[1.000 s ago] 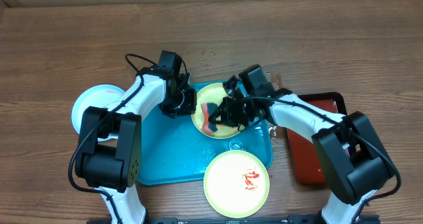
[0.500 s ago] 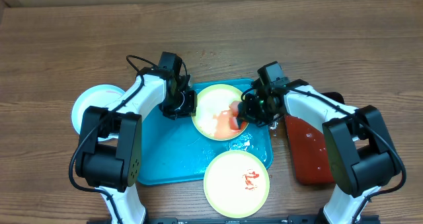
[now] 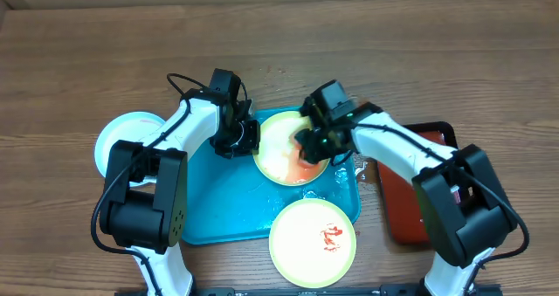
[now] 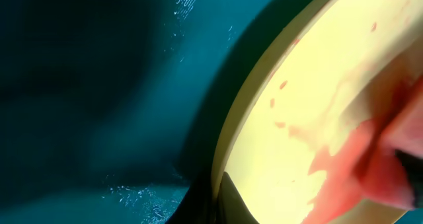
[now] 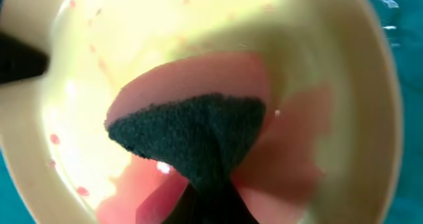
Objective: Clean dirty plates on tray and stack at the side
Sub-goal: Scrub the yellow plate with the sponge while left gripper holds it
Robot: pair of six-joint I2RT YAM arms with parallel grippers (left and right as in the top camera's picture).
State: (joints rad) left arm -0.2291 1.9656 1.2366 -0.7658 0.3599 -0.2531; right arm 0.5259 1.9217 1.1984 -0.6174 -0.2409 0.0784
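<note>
A lime-rimmed dirty plate (image 3: 278,156) lies at the back right of the turquoise tray (image 3: 218,200), its cream centre washed with thin red. My left gripper (image 3: 248,144) is shut on the plate's left rim (image 4: 231,131); one dark fingertip (image 4: 232,199) lies on the inner face. My right gripper (image 3: 311,144) is shut on a pink sponge (image 5: 192,128) with a dark scrub side, pressed on the plate's right half (image 5: 165,45). A second lime-rimmed plate (image 3: 313,242) with a red smear overlaps the tray's front edge. A pale blue-white plate (image 3: 118,139) rests on the table left of the tray.
A dark red tray (image 3: 410,200) with a black rim lies to the right of the turquoise tray, under my right arm. Water droplets glisten on the turquoise tray (image 4: 99,85) near the plate. Bare wooden table surrounds everything.
My right gripper swept the sponge from the plate's left-centre to its right edge and back toward the middle. The red smear has thinned and spread. The left gripper held still.
</note>
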